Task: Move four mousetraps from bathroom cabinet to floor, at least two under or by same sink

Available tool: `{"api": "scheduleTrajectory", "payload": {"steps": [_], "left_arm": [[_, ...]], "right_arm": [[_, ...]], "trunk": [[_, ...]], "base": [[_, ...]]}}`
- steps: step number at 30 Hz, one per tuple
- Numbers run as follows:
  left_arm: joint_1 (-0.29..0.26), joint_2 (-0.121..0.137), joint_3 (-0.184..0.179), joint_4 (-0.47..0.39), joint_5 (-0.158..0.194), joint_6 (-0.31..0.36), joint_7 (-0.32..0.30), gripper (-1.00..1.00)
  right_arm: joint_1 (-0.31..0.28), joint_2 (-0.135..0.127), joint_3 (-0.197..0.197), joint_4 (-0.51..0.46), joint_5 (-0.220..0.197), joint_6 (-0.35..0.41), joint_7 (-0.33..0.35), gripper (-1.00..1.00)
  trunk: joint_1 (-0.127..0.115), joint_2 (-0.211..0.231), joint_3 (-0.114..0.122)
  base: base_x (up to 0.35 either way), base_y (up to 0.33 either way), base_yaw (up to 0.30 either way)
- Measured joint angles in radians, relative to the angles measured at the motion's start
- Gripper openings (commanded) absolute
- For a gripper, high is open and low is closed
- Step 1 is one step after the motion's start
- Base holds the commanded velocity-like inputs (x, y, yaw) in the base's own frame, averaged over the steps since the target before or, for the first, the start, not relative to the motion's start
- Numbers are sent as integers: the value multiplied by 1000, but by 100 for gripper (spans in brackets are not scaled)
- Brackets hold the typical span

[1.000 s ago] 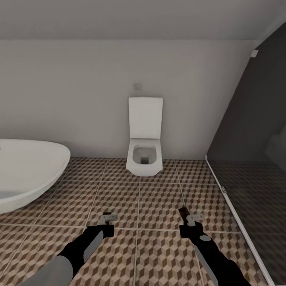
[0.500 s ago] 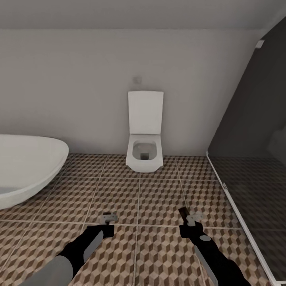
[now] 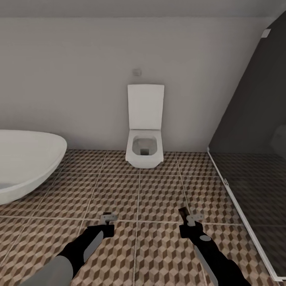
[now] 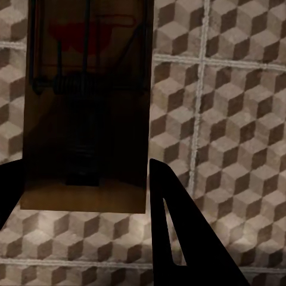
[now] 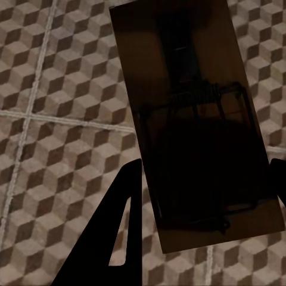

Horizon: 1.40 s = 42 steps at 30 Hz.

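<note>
Cube-patterned brown-and-beige bathroom floor (image 3: 119, 190) with pale grout lines. Beyond both hands: white toilet (image 3: 144, 149), lid raised. Beyond left hand (image 3: 107, 218), outward: oval white bathtub (image 3: 28, 163). Outward of right hand (image 3: 190, 218): dark glass shower screen (image 3: 254, 159). Wrist views: flat wooden mousetrap (image 4: 86, 107) clamped between left fingers (image 4: 179, 238); second mousetrap (image 5: 196, 125) clamped between right fingers (image 5: 113, 232).

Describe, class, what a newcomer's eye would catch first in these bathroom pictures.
The white toilet with its lid up stands against the far wall, mid-view. A white bathtub curves in at the left. Up close, the left gripper and right gripper each clamp a mousetrap above the bathroom floor.
</note>
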Motion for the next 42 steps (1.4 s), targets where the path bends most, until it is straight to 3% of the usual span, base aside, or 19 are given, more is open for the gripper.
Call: {"api": "scheduleTrajectory", "payload": {"steps": [42], "left_arm": [[0, 0, 0, 0, 0, 0, 0, -100]], "right_arm": [[0, 1, 1, 0, 0, 0, 0, -100]], "trunk": [[161, -294, -198]], "base": [[0, 0, 0]]}}
